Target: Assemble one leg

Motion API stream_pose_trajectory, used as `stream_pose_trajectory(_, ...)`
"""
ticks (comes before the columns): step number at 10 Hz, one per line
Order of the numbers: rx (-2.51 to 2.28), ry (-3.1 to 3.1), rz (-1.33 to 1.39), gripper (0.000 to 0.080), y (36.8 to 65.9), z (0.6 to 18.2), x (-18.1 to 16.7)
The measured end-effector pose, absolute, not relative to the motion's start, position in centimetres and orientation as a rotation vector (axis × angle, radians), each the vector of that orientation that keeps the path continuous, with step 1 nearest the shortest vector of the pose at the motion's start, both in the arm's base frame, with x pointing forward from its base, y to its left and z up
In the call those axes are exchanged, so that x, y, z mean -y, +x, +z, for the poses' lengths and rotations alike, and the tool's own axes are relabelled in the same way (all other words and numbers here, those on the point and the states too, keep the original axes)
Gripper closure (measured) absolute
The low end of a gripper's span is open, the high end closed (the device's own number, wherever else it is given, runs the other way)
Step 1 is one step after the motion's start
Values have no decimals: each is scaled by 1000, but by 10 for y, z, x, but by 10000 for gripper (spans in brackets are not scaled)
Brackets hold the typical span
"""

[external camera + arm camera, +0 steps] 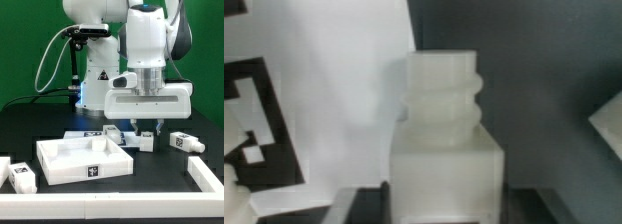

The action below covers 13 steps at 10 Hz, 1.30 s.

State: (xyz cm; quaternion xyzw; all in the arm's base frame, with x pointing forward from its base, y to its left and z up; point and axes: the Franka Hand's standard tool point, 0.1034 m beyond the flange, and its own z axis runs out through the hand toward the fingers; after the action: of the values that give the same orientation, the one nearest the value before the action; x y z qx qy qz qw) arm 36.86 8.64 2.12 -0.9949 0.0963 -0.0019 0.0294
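Observation:
My gripper [147, 127] hangs low over the table, just behind the white panel [85, 160]. In the wrist view it [446, 206] is shut on a leg [446, 120], a stubby white peg whose stepped narrow end points away from the jaws. The dark fingers [367, 205] press on both sides of its square end. In the exterior view the held leg [143, 140] shows just below the fingertips, close to the table. The panel lies flat with its raised rim up and a tag on its front wall.
A loose leg [183, 142] lies to the exterior view's right and another [20, 177] at the front left. A long white bar [207, 180] lies at the front right. The marker board [92, 133] lies behind the panel. A white tagged surface [304, 90] fills one side of the wrist view.

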Motion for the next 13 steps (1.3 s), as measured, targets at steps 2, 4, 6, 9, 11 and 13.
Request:
stream_pose_trajectory(2, -271, -3071, -6, 344, 369, 22, -86)
stream_pose_trajectory(4, -160, -3073, 40, 172, 373, 47, -71)
stream_pose_trajectory(6, -169, -3067, 47, 154, 382, 83, -52)
stream_pose_trajectory(9, 18, -3084, 30, 150, 384, 83, -49)
stream_pose_trajectory(11, 220, -3075, 27, 150, 384, 83, -46)
stream_pose_trajectory(13, 436, -3055, 29, 150, 406, 85, -15)
